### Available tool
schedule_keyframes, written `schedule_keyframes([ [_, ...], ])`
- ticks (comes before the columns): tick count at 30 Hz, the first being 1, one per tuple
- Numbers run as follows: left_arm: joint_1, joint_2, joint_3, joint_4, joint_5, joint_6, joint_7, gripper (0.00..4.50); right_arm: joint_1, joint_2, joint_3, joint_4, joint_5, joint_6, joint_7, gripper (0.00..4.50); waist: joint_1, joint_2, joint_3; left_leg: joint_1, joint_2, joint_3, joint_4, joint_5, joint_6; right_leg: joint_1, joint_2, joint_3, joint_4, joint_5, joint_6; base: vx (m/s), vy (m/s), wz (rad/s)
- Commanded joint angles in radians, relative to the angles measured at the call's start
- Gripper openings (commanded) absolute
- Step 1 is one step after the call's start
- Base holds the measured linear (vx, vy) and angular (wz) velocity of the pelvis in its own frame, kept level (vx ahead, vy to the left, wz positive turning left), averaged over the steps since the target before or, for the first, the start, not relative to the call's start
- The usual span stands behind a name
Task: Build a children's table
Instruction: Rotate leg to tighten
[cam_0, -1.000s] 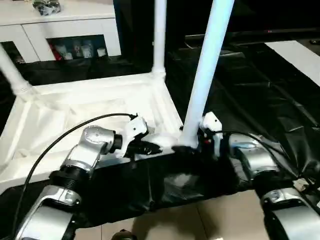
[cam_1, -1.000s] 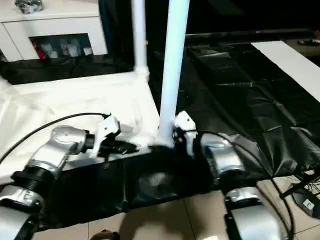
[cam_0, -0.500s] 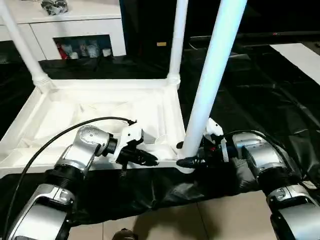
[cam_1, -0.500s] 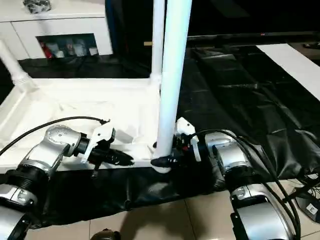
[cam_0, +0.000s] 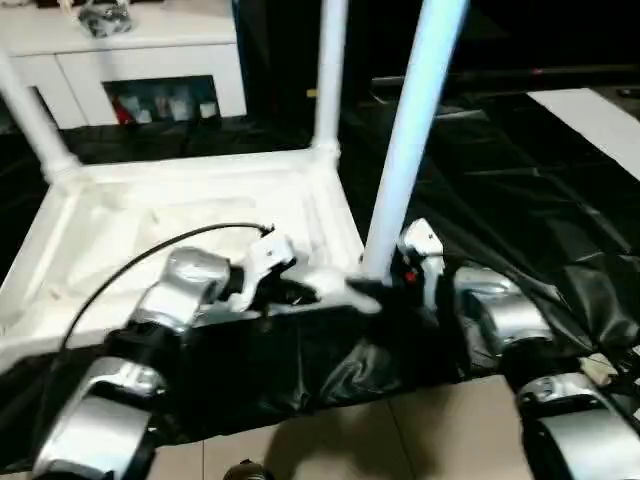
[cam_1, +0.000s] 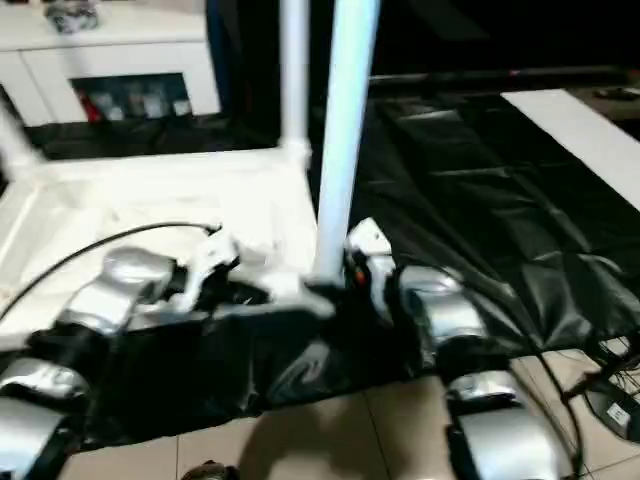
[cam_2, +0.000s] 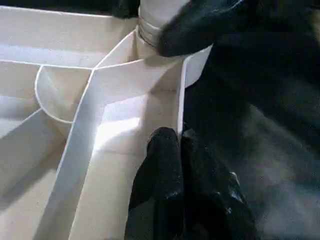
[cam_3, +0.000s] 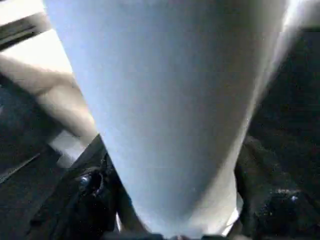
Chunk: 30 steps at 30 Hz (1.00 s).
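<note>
The near leg (cam_0: 408, 150) and the far leg (cam_0: 329, 75) run off the top edge. The black sheet (cam_0: 290, 360) lies under the upturned table's near rim. The right tool (cam_3: 165, 220) is just right of the near leg; its fingers are closed around the leg's base

White table (cam_0: 180, 215), black floor sheet (cam_0: 500, 190), silver forearms (cam_0: 190, 285)

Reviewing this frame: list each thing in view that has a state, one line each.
table top: upside down, ribbed underside up.
near leg: standing in the near corner socket, right gripper shut on its base.
far legs: upright in their sockets.
left gripper: shut on the table's rim.
</note>
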Motion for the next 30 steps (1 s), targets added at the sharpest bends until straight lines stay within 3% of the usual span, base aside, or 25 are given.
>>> schedule_keyframes([
  [1,-0.042,-0.1,-0.008,-0.028,-0.031,0.007,0.084,0.0,0.013,0.095,0.05,0.033,-0.027,0.031,-0.086,2.67,-0.007,-0.005,-0.056,0.026,0.002,0.004,-0.07,-0.314,-0.035,0.022,-0.038,0.023,-0.088,-0.214,-0.197,0.0,0.0,0.0],
  [6,-0.025,-0.17,-0.01,-0.041,-0.015,0.005,0.192,0.0,0.019,0.18,0.023,0.053,-0.043,-0.009,-0.308,2.66,-0.006,-0.001,-0.062,0.022,-0.002,0.004,-0.064,-0.258,-0.023,0.026,-0.034,0.021,-0.082,-0.1,-0.197,0.0,0.0,0.0],
  [10,-0.01,-0.188,-0.02,-0.061,-0.004,0.007,0.21,0.0,0.016,0.209,0.02,0.05,-0.038,-0.065,-0.325,2.66,-0.006,0.002,-0.064,0.019,-0.002,0.005,-0.064,-0.236,-0.004,0.031,-0.032,0.018,-0.08,-0.043,-0.193,0.0,0.0,0.0],
  [11,-0.002,-0.184,-0.032,-0.071,0.005,0.006,0.206,0.0,0.012,0.213,0.006,0.045,-0.027,-0.072,-0.327,3.22,-0.007,0.005,-0.063,0.019,-0.002,0.005,-0.065,-0.241,-0.004,0.03,-0.032,0.018,-0.081,-0.048,-0.191,0.0,0.0,0.0],
  [15,0.01,-0.159,-0.047,-0.078,0.012,-0.013,0.181,0.0,0.01,0.193,0.001,0.035,-0.013,-0.077,-0.273,3.54,-0.009,0.003,-0.061,0.02,-0.001,0.005,-0.067,-0.26,-0.005,0.03,-0.031,0.018,-0.084,-0.068,-0.187,0.0,0.0,0.0],
  [18,0.021,-0.129,-0.055,-0.082,0.009,-0.05,0.131,0.0,0.014,0.151,0.034,0.023,-0.021,-0.081,-0.198,3.82,-0.008,0.002,-0.062,0.018,-0.002,0.005,-0.065,-0.254,-0.001,0.033,-0.032,0.018,-0.082,-0.054,-0.186,0.0,0.0,0.0],
  [21,0.042,-0.082,-0.066,-0.096,-0.004,-0.099,0.035,0.0,0.02,0.088,0.073,0.001,-0.024,-0.086,-0.058,3.82,-0.008,0.002,-0.065,0.015,-0.002,0.006,-0.06,-0.211,0.014,0.037,-0.029,0.016,-0.075,0.015,-0.195,0.0,0.0,0.0],
  [25,0.049,-0.042,-0.071,-0.097,-0.003,-0.129,-0.029,0.0,0.028,0.038,0.103,-0.025,-0.02,-0.078,0.088,3.82,-0.008,0.001,-0.069,0.014,-0.002,0.009,-0.05,-0.169,0.045,0.04,-0.026,0.012,-0.064,0.116,-0.228,0.0,0.0,0.0],
  [30,0.043,0.026,-0.068,-0.097,-0.051,-0.163,-0.198,0.0,0.061,-0.079,0.195,-0.097,-0.014,-0.084,0.432,3.82,0.004,-0.004,-0.067,0.017,0.003,0.012,-0.048,-0.186,0.073,0.038,-0.027,0.011,-0.065,0.084,-0.246,0.0,0.0,0.0],
])
